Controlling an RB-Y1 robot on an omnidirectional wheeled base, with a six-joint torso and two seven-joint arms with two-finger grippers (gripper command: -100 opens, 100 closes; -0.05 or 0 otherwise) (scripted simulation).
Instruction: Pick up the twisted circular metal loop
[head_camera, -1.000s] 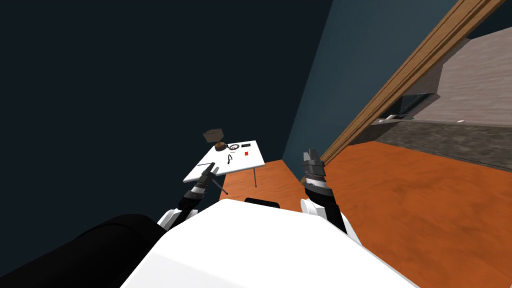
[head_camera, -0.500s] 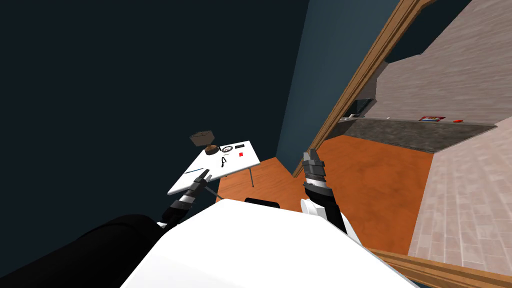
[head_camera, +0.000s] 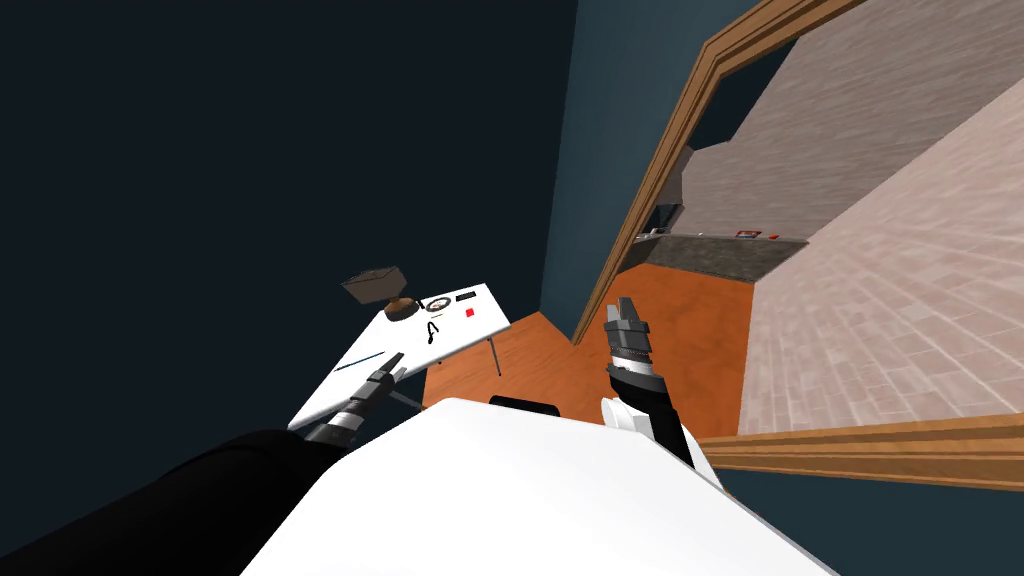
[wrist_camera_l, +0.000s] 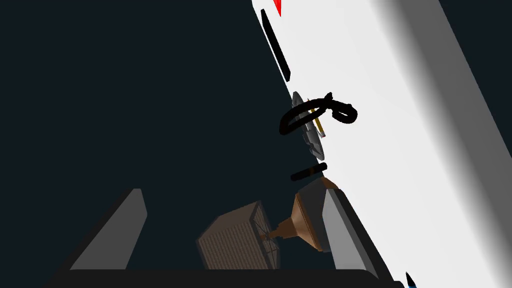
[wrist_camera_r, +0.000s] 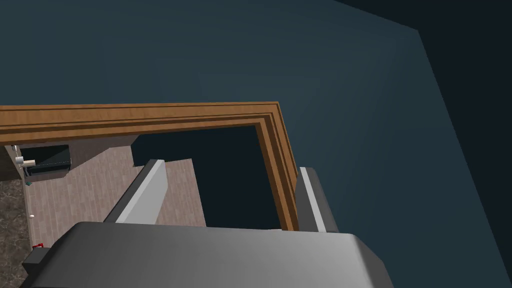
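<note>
One black twisted loop (wrist_camera_l: 344, 113) lying on white table (wrist_camera_l: 400, 125) | left fingers (wrist_camera_l: 112, 232) spread apart | right fingers (wrist_camera_r: 145, 195) spread apart

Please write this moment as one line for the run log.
phase: pre-grasp | target: black twisted loop on white table, untouched | left gripper: open, by table edge, short of loop | right gripper: open, raised, empty

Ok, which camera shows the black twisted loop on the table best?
Left wrist view: the black twisted loop lies large on the white table, ahead of the open left gripper. Head view shows the loop as a tiny dark squiggle. Right wrist view faces a wooden doorframe.
</note>
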